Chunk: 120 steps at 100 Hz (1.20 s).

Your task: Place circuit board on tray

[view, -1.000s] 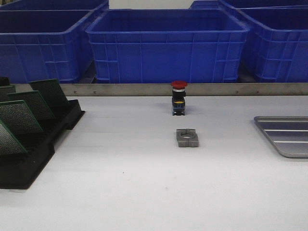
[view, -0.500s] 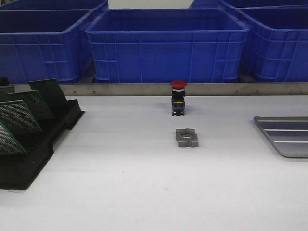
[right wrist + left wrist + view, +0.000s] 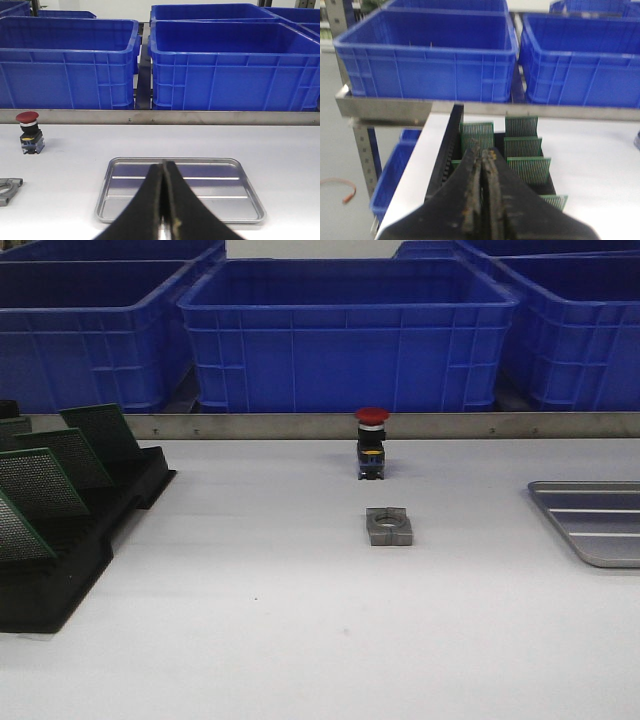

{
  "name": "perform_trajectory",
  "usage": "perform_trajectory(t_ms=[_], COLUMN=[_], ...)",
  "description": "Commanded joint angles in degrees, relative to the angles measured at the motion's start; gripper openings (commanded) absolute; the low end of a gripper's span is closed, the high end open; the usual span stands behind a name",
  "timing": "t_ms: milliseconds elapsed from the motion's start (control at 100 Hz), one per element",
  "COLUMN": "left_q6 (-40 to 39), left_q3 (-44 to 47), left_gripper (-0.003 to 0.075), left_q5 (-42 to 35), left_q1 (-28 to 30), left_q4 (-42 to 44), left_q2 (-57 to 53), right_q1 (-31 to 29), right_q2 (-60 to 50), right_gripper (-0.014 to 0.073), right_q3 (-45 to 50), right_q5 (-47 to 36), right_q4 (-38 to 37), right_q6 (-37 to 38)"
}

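two grippers, both pressed shut with nothing between the fingers. your left gripper point(image 3: 482, 192) has its jaws closed tight together, and it sits just short of the black slotted rack point(image 3: 449, 145), looking down the rows of green circuit boards point(image 3: 522, 170) that stand tilted in the slots. your right gripper point(image 3: 162, 200) is likewise closed and empty, poised over the near edge of the silver-grey tray point(image 3: 105, 197), which lies flat on the white table point(image 3: 300, 640) with nothing on its ribbed floor.

in the front view neither arm shows. the rack point(image 3: 70, 570) sits at the table's left edge and the tray point(image 3: 600, 525) at the right edge, well apart. between them stand a red-capped push button point(image 3: 371, 443) and, nearer you, a small grey metal block with a round hole point(image 3: 389, 526). blue plastic crates point(image 3: 345, 335) line the shelf behind.

by my reading you are at the very start: the reach for a board, with no board lifted yet. the next move calls for you to open the left jaws, line them up with the top edge of one board, close on it and draw it out along its slot so it does not snag a neighbour. the carry then has to cross the table, so keep clear of the button and the block.
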Motion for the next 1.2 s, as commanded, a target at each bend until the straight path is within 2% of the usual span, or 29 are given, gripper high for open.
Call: perform_trajectory(t_ms=[0,280,350,470,650,730,870,960,1090,1190], left_q6=[-0.25,-0.25,0.03,0.42,3.89,7.17,20.86,31.27,48.83,59.54], left_q3=[-4.9,-13.92,-16.54,-20.04,-26.06,-28.52,-33.87,-38.04,-44.7,-50.64], left_gripper=[-0.002,-0.0019,0.0003,0.0115,0.0355,0.038,0.0379,0.0379,0.0379,0.0379], left_q5=[-0.94,3.26,5.01,5.13,5.47,5.81,7.32,10.06,18.04,24.39], left_q1=[0.05,0.05,0.05,0.05,0.05,0.05,0.05,0.05,0.05,0.05], left_q4=[0.03,0.03,0.03,-0.11,-0.34,-0.77,-4.02,-9.4,-16.77,-17.8], left_q2=[6.15,25.17,29.78,36.35,44.89,48.03,54.22,58.34,64.4,69.34], right_q1=[-0.39,-0.39,-0.39,-0.39,-0.39,-0.39,-0.39,-0.39,-0.39,-0.39], right_q2=[-1.59,-1.59,-1.59,-1.59,-1.59,-1.59,-1.59,-1.59,-1.59,-1.59], right_gripper=[-0.006,-0.006,-0.006,-0.006,-0.006,-0.006,-0.006,-0.006,-0.006,-0.006], right_q3=[-0.68,-0.68,-0.68,-0.68,-0.68,-0.68,-0.68,-0.68,-0.68,-0.68], right_q5=[-4.66,-4.66,-4.66,-4.66,-4.66,-4.66,-4.66,-4.66,-4.66,-4.66], right_q4=[-0.63,-0.63,-0.63,-0.63,-0.63,-0.63,-0.63,-0.63,-0.63,-0.63], right_q6=[0.2,0.2,0.2,0.2,0.2,0.2,0.2,0.2,0.2,0.2])
